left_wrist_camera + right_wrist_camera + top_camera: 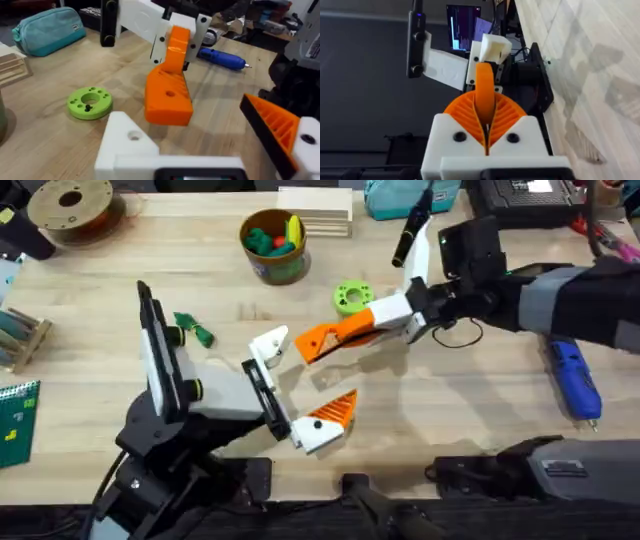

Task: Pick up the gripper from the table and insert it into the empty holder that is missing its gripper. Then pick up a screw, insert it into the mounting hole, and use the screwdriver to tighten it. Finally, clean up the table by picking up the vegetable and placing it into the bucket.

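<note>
Orange wedge gripper [335, 335] ribbed, one round hole in its flat face, pinched in right gripper [385, 320], hanging over table [450, 420] just beside empty white holder [268, 344] on left gripper [295, 390]. Left jaws spread, nothing held, other finger keeps its orange wedge. No legible writing. Blue screwdriver [575, 378] partly under right arm. Vegetable [197, 330] near the left arm, bucket [273, 244] farther back.

A soft teal zipped pouch [400, 198] lies at one o'clock, stacked pale wooden boards [316, 210] at twelve, a brown filament spool [72, 206] at eleven.
</note>
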`<state>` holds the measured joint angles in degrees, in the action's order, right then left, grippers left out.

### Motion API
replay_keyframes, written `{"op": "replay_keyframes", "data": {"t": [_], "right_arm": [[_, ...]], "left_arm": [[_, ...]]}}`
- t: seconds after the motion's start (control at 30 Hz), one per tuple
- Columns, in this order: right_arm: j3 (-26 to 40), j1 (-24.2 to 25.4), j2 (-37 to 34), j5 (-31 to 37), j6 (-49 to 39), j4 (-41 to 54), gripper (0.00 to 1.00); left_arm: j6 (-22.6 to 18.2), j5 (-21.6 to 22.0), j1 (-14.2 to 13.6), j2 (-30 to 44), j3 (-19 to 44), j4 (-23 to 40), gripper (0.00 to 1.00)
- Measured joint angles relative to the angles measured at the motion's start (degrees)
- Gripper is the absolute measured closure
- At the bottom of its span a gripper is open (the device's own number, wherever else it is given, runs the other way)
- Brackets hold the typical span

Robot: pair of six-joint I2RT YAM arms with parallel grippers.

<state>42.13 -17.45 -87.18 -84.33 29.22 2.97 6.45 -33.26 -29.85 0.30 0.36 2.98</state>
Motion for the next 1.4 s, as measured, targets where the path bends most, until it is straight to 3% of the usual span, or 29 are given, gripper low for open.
{"op": "replay_keyframes", "data": {"t": [0.17,0.37,0.6,0.9,1.4], "right_arm": [[0.0,-2.2,-3.8,0.4,8.8,-6.0,0.982],[0.0,-3.8,-6.2,1.0,12.0,-7.8,0.982],[0.0,-4.3,-6.3,0.7,17.0,-14.1,0.982],[0.0,-4.4,-6.3,1.0,20.1,-15.0,0.982],[0.1,-8.1,-6.3,6.5,28.4,-22.8,0.984]], "left_arm": [[1.8,0.0,0.0,0.0,0.0,0.0,0.014],[1.9,0.0,0.0,0.0,0.0,0.0,0.014],[2.0,0.2,0.2,0.0,0.0,0.0,0.014],[2.3,0.1,0.2,0.0,0.0,0.0,0.014],[3.2,0.2,0.2,0.0,0.0,0.1,0.014]]}}
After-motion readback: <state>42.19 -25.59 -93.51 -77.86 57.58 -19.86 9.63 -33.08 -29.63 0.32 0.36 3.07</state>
